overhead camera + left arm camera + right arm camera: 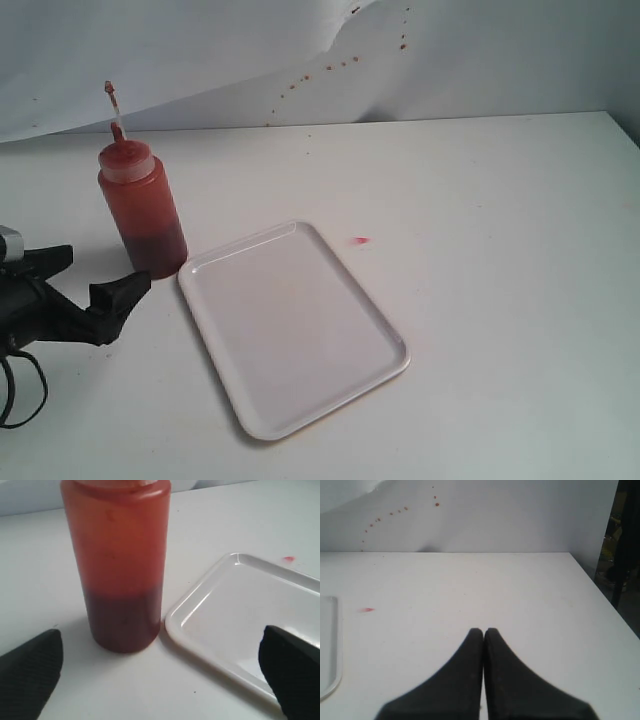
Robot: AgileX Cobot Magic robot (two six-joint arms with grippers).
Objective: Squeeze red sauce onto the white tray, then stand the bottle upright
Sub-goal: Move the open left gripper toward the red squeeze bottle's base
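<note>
The bottle (143, 212) stands upright on the white table at the left, tinted red-orange, with a domed cap and a thin nozzle pointing up. In the left wrist view the bottle (120, 565) is close ahead, darker sauce settled at its base. Just right of it lies the white tray (300, 330), bare, with no blob of red sauce on it. My left gripper (108, 268) is wide open in front of the bottle, touching nothing; its fingers flank the bottle and the tray's corner (200, 605). My right gripper (483, 631) is shut and empty over bare table.
A small pale pink smear (360, 240) marks the table beyond the tray's far right corner. Tiny red specks (330, 68) dot the white back wall. The table's right edge (600, 595) drops to a dark area. The tray's rim (335, 645) shows in the right wrist view.
</note>
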